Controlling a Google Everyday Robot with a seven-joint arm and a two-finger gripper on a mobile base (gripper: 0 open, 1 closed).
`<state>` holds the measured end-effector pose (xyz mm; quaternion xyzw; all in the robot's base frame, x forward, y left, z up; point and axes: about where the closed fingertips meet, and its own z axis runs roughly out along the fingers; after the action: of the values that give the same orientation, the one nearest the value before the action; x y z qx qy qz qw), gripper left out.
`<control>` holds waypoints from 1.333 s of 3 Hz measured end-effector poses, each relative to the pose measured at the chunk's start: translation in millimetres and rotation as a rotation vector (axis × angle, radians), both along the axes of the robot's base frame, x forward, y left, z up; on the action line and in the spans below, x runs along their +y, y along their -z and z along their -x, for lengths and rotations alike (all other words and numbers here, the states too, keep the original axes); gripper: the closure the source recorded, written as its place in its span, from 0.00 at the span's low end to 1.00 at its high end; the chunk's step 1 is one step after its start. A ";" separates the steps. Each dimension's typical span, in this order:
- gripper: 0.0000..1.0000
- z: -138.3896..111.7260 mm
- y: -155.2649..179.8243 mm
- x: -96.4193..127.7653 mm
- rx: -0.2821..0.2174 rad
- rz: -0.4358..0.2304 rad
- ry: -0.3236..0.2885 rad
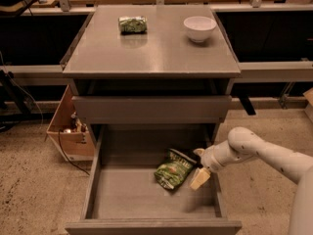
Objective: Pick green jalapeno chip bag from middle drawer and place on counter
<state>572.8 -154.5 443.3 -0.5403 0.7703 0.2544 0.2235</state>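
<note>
Gripper [199,177] beside green jalapeno chip bag [173,169]; middle drawer [218,199] wall alongside.

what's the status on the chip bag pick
Gripper inside middle drawer, just right of green jalapeno chip bag. Bag lying on drawer floor. Nothing between them.

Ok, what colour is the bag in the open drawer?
The chip bag is glossy green with pale lettering, camera view; the gripper sits just beside it.
</note>
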 end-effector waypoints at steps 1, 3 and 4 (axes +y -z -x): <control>0.00 -26.0 25.9 9.6 -0.007 -0.016 0.000; 0.18 -45.6 72.6 16.0 0.044 -0.017 0.014; 0.43 -48.7 75.3 21.6 0.050 -0.010 -0.001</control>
<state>621.5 -132.9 368.0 -0.5332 0.7741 0.2716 0.2067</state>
